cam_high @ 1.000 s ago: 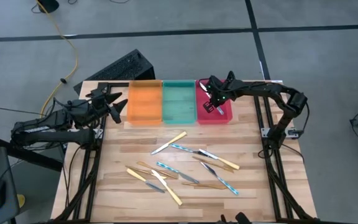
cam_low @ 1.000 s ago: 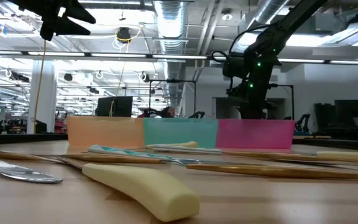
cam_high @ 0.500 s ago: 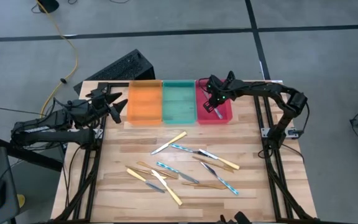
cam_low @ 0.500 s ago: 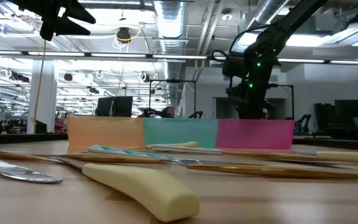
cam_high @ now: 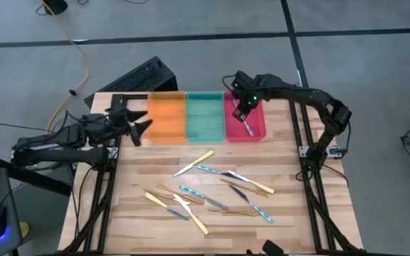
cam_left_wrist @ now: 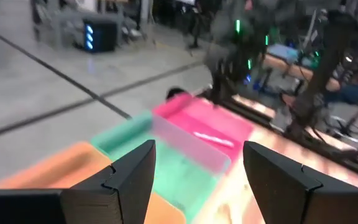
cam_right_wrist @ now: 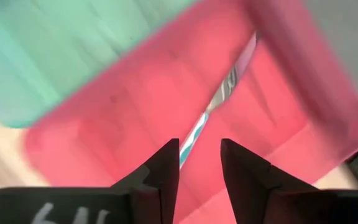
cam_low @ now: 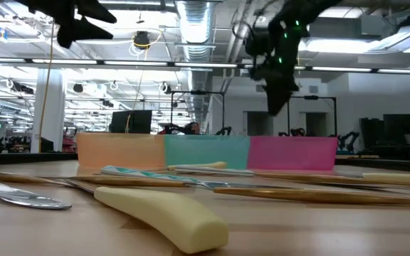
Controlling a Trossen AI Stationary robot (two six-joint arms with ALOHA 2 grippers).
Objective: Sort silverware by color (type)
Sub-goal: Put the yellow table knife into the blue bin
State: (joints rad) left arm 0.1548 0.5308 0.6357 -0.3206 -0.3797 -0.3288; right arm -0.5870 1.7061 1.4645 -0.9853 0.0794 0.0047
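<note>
Several utensils lie flat and scattered on the wooden table (cam_high: 137, 181): pale yellow-handled ones (cam_high: 202, 158), silver ones with bluish handles (cam_high: 218, 171) and thin bronze-gold ones (cam_high: 228, 211). One silver, bluish-handled utensil (cam_high: 247, 125) (cam_right_wrist: 221, 99) lies in the red tray (cam_high: 260, 129). My right gripper (cam_high: 239, 107) (cam_right_wrist: 199, 163) hovers open above that tray, clear of the utensil. My left gripper (cam_high: 139, 125) (cam_left_wrist: 197, 168) is open in the air just left of the orange tray (cam_high: 165, 117).
The orange, green (cam_high: 205, 117) and red trays stand side by side along the table's far edge. A black box (cam_high: 137, 77) lies on the floor beyond the table. Bare wood lies between the trays and the scattered utensils.
My right gripper has risen from inside the red tray and shifted a little toward the table's far-left, leaving the bluish-handled utensil lying in the tray. My left gripper has edged right, toward the orange tray.
</note>
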